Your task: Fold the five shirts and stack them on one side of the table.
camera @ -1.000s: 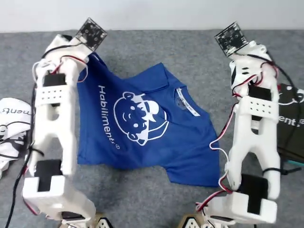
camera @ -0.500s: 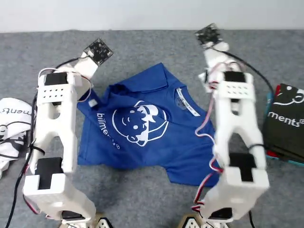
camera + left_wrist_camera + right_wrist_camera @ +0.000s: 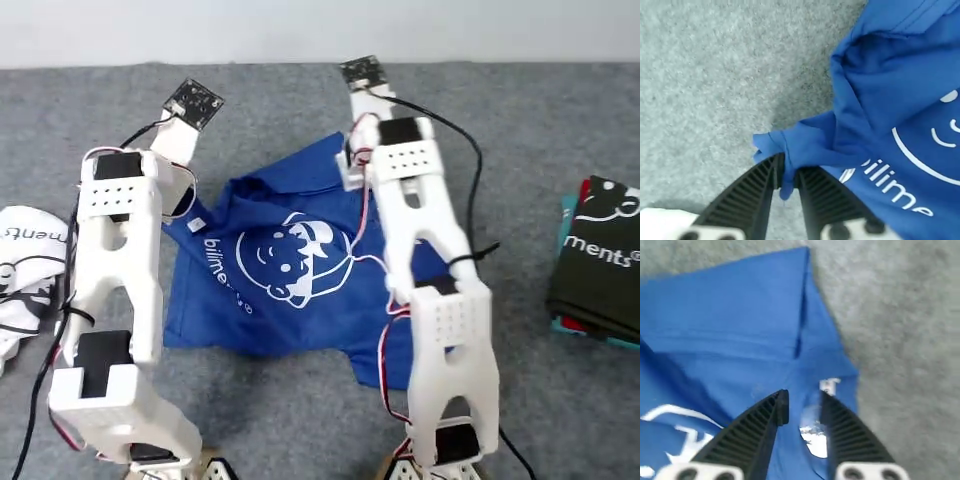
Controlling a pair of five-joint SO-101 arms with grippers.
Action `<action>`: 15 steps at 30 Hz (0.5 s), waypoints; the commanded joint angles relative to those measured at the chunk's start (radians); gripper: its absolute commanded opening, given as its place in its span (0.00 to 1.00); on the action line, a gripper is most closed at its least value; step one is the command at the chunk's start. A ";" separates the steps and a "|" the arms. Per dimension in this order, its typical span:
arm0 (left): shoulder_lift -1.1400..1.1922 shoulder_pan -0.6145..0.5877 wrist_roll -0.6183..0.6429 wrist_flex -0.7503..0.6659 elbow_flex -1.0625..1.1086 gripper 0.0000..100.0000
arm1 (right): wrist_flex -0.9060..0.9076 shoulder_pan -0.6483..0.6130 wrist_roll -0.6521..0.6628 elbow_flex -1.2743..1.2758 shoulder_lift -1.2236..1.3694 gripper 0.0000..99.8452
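A: What do we see of the place?

B: We see a table point(image 3: 280, 425) covered with grey felt, and behind it a plain white wall point(image 3: 300, 30). The blue shirt point(image 3: 300, 320) lies in the middle of the table, print side up, between the two arms. A crumpled white shirt point(image 3: 25, 265) is at the left edge. At the right edge there is a stack point(image 3: 600, 265) of folded shirts with a black one on top.

A: And the left end effector point(image 3: 786, 172)?

B: It is clenched on a fold of the blue shirt's edge, at the side towards the white shirt. The cloth is bunched up between the two ribbed fingers, low over the felt.

A: And the right end effector point(image 3: 804, 405)?

B: It hangs over the collar part of the blue shirt, near the white label point(image 3: 827, 386). A narrow gap stays between its fingers, and we see no cloth pinched there, so we call it released.

A: What differs from one second ago?

B: Then the right arm stood at the right side, partly in front of the stack. Now it has swung across and lies over the right half of the blue shirt, so the stack is in plain sight. The left arm has pulled its edge of the shirt inward. That side is now folded over, and the fold covers the first part of the white lettering. The white shirt and the stack have not moved.
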 commanded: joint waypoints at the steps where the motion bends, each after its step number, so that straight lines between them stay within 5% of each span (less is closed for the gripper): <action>1: -0.009 0.014 0.014 0.002 0.012 0.02 | 0.024 -0.030 -0.031 -0.192 0.070 0.15; 15: -0.008 0.012 0.014 -0.034 0.041 0.02 | 0.005 -0.050 -0.031 -0.519 0.415 0.15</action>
